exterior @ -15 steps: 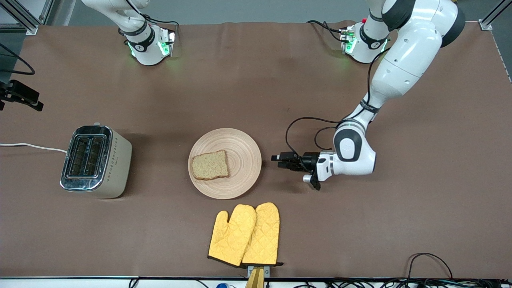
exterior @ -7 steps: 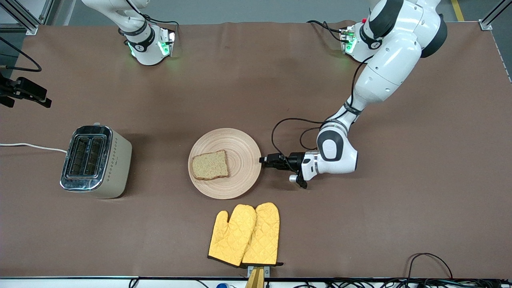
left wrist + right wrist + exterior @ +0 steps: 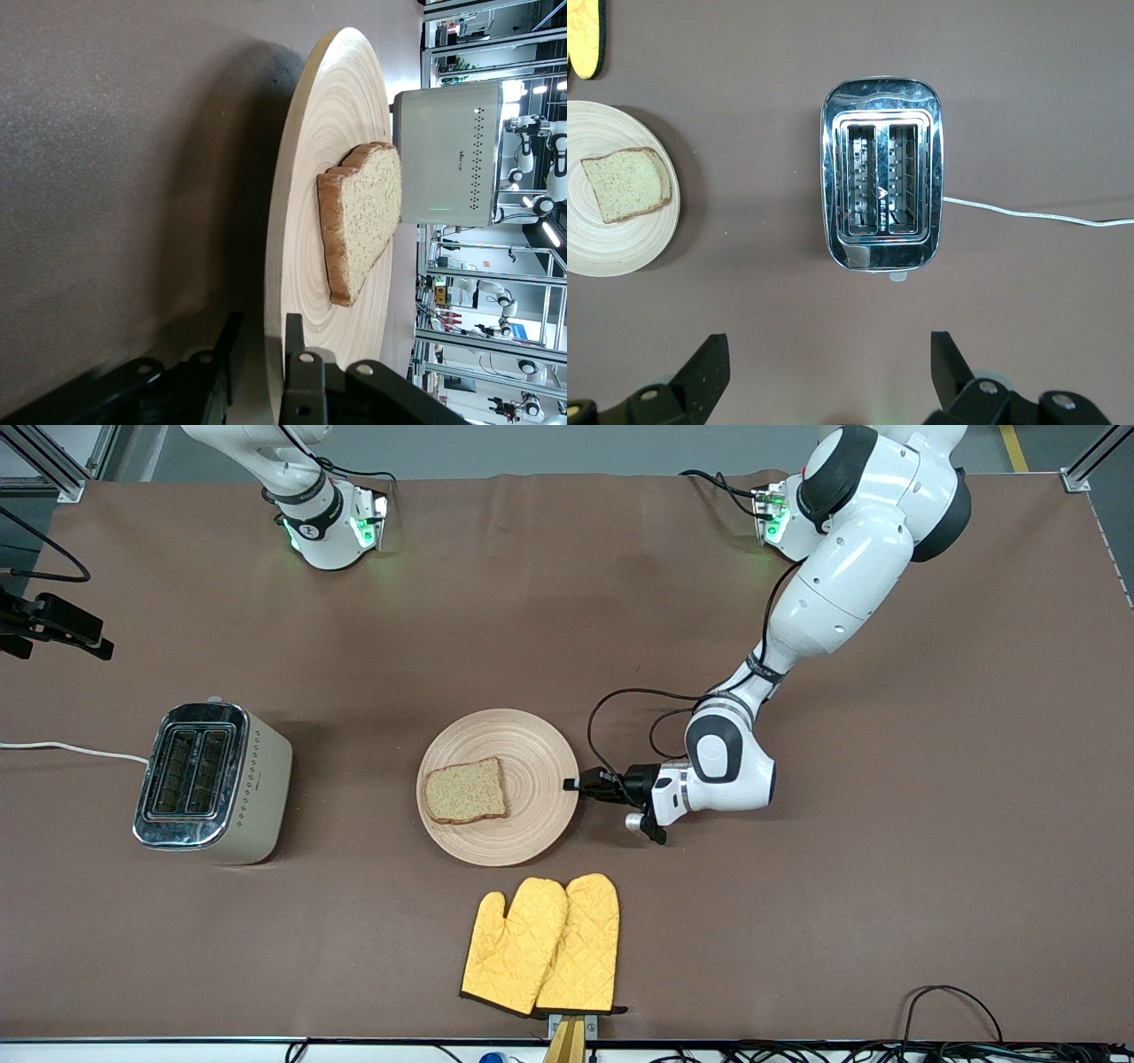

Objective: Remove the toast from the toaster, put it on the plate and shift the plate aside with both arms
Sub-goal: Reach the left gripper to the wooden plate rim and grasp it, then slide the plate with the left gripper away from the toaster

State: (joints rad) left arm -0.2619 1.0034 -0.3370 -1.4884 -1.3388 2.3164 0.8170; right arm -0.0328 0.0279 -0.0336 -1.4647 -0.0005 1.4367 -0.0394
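Left gripper, having advanced to the plate, pinches its rim with toast aboard, readying the shift; right gripper gapes above the toaster.

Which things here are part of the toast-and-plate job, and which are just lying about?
Job:
toast on the plate
toaster, slots empty
left gripper closing on the plate's rim
right gripper, open over the toaster

Lying about:
yellow oven mitts, nearer the front camera than the plate
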